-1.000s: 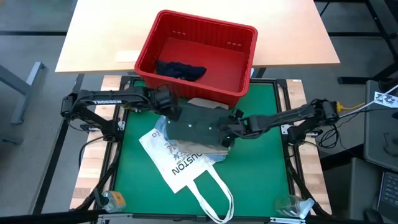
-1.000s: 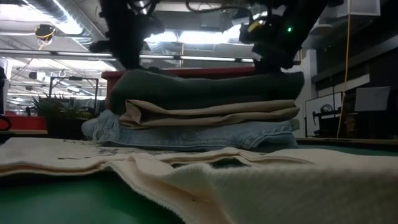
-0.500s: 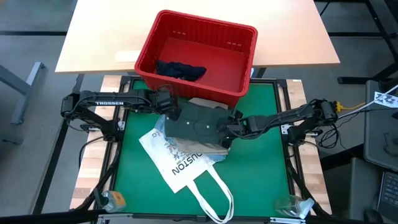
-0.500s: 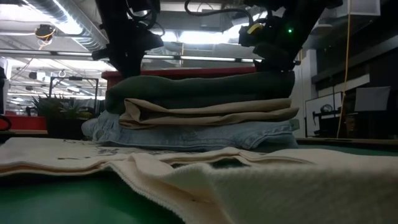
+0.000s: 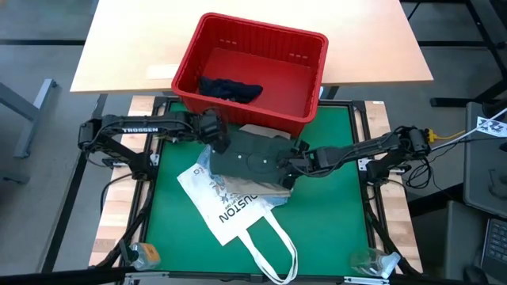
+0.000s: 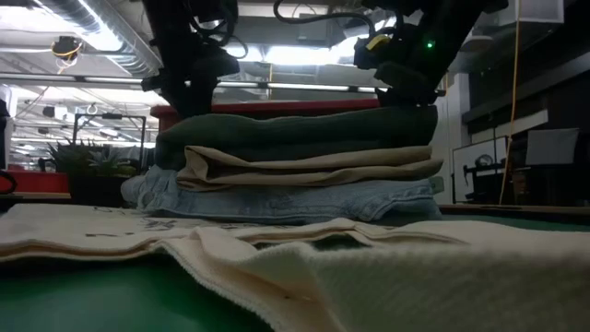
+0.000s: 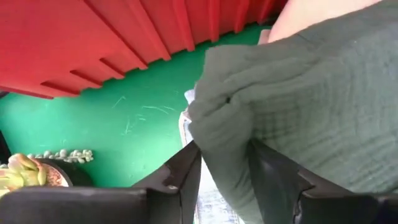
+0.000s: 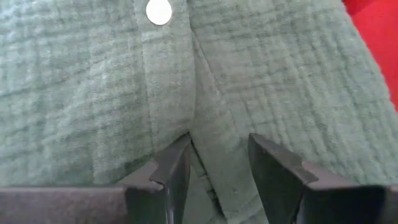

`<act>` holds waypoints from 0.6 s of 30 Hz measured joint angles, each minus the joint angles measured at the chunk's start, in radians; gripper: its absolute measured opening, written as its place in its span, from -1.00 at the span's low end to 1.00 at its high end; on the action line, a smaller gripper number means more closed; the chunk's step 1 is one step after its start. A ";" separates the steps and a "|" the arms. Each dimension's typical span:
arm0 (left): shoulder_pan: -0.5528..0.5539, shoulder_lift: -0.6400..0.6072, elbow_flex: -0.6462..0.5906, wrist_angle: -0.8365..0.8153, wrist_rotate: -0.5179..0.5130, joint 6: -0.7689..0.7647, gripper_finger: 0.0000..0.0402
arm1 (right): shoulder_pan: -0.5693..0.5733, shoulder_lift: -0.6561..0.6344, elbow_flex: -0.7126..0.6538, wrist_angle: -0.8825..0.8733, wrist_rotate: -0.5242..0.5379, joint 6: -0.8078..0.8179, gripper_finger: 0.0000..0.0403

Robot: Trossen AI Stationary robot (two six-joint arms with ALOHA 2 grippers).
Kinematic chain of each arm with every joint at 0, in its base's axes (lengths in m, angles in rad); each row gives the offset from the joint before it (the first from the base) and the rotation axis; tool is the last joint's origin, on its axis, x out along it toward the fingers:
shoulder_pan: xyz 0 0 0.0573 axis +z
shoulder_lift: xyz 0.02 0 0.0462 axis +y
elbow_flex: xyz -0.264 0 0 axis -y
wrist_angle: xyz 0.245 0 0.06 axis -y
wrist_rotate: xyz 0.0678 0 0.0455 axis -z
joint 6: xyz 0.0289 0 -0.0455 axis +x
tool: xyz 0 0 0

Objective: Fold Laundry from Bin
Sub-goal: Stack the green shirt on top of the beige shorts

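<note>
My left gripper (image 5: 215, 143) and right gripper (image 5: 290, 165), both spread, flank the folded dark olive buttoned shirt (image 5: 252, 157) topping the stack before the red plastic bin (image 5: 309, 75), its length running between them.

Even overhead light above the table; backlit and dim at table height.

The high view is bright and sharp, with soft shadows under the red bin (image 5: 249, 71). In the low view, ceiling lights (image 6: 304, 55) glare behind the stack, leaving the folded olive shirt (image 6: 295, 138) dark, and the near cream cloth (image 6: 387, 286) is blurred. Both wrist views are evenly lit, the dark fingers (image 8: 168, 180) soft-focused.
</note>
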 joint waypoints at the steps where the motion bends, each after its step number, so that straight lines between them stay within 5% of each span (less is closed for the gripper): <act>1: 0.009 -0.002 0.000 0.000 0.009 0.000 -0.35 | 0.000 -0.001 0.000 0.000 0.000 0.000 -0.19; 10: 0.082 -0.023 0.000 -0.003 0.191 0.043 -0.34 | 0.000 -0.068 0.001 -0.033 -0.001 0.002 -0.19; 18: 0.144 -0.023 0.002 -0.002 0.246 0.077 -0.34 | 0.000 -0.144 0.001 0.014 0.036 0.003 -0.19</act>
